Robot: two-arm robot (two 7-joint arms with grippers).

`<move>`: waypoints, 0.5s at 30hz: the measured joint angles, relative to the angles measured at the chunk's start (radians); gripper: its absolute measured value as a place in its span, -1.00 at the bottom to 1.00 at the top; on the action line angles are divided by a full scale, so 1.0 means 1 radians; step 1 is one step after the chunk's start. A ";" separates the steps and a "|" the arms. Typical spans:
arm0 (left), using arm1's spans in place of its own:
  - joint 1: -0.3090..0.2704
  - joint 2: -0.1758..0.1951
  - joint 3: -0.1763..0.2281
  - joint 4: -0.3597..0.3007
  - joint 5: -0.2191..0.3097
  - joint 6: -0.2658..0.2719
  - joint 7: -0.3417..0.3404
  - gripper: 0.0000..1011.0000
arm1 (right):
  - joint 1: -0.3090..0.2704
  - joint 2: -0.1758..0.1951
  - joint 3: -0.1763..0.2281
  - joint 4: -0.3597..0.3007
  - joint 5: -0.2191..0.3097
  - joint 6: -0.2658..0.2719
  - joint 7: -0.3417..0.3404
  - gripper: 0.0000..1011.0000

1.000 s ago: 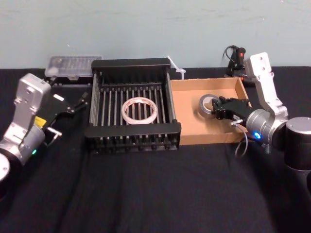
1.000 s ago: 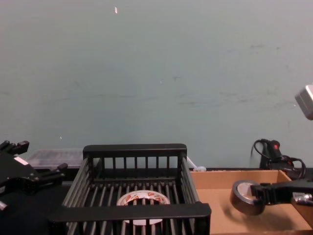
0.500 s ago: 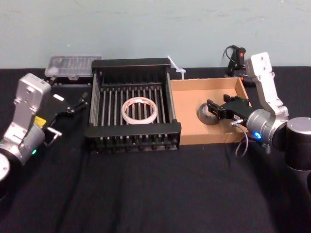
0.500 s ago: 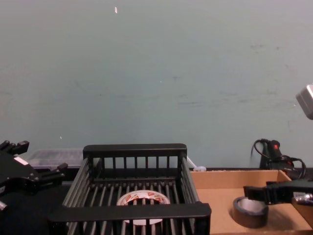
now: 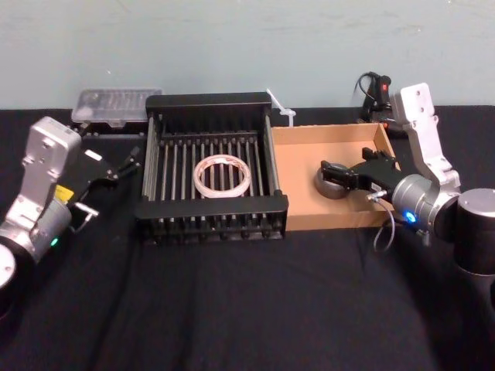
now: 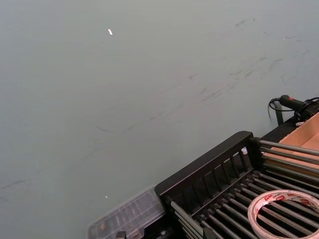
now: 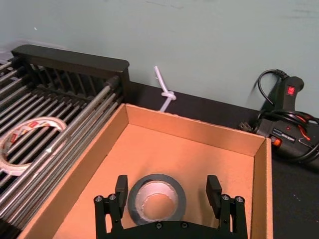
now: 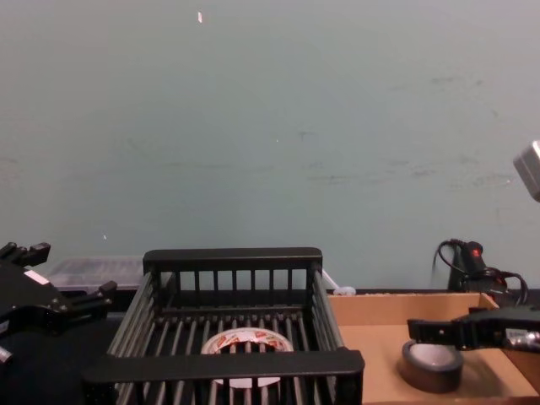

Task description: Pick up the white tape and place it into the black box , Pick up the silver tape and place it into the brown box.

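the black box (image 5: 211,211) looks like matt black plastic, its slatted bars smooth with a faint sheen along their tops. the brown box (image 5: 298,182) at centre right is plain tan cardboard, matt and slightly fibrous, with raw cut edges on its low walls. inside it the silver tape (image 7: 156,198) has a dull grey, smooth band and a pale papery core. the white tape (image 5: 221,175) at centre is matt and opaque. the table cloth (image 5: 247,309) across the lower frame is matt black fabric. the arm housings at both edges are brushed, satin grey metal, and the right gripper (image 7: 169,193) is matt black plastic.
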 joint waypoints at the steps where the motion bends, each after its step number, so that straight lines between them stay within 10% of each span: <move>1: 0.000 0.000 0.000 0.000 0.000 0.000 0.000 0.98 | -0.003 0.000 0.001 -0.005 0.000 0.000 0.002 0.98; 15: 0.000 0.000 0.000 0.000 0.000 0.000 0.000 0.98 | -0.096 0.009 0.016 -0.135 -0.015 -0.030 -0.009 0.98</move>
